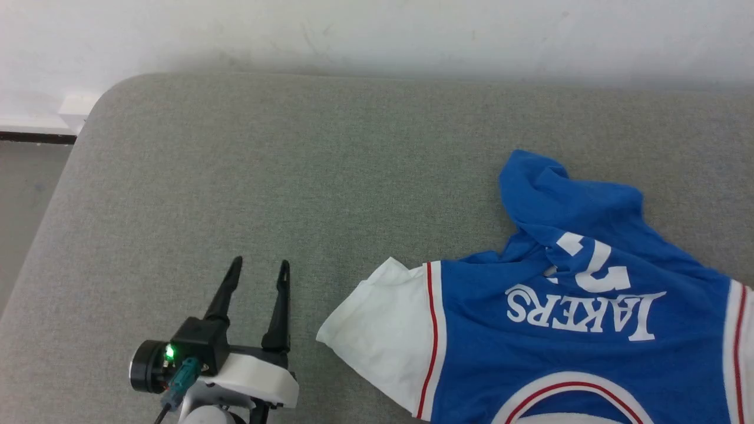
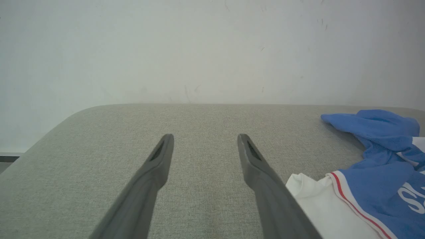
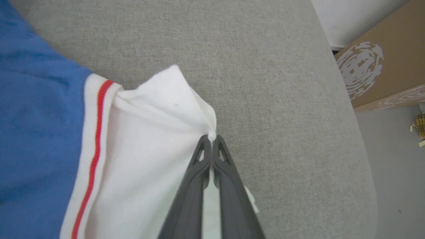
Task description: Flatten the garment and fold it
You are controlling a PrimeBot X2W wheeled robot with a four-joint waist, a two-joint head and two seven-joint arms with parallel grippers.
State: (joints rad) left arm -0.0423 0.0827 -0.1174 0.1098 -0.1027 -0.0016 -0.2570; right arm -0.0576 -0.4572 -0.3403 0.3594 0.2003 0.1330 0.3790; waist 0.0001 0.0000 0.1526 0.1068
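The bright blue jersey shirt [image 1: 559, 330], a soft knit with white sleeve ends edged in thin red stripes and white lettering, lies rumpled on the right half of the grey fabric-covered counter [image 1: 265, 165]. Its far part is bunched up and folded over the number. The right gripper [image 3: 211, 139] has its fingers pressed together on the very edge of one white sleeve end [image 3: 149, 132], pinching only a small fold. A hard pull would likely slip that thin bite free, or drag the whole shirt toward the counter's rounded edge instead of spreading it. The left gripper [image 1: 260, 262] hovers with fingers spread and empty, just beside the other white sleeve end [image 1: 383, 330], with bare counter between them. A brown cardboard box [image 3: 382, 66] stands on the floor beyond the counter's edge, and a pale wall [image 1: 377, 29] runs behind.
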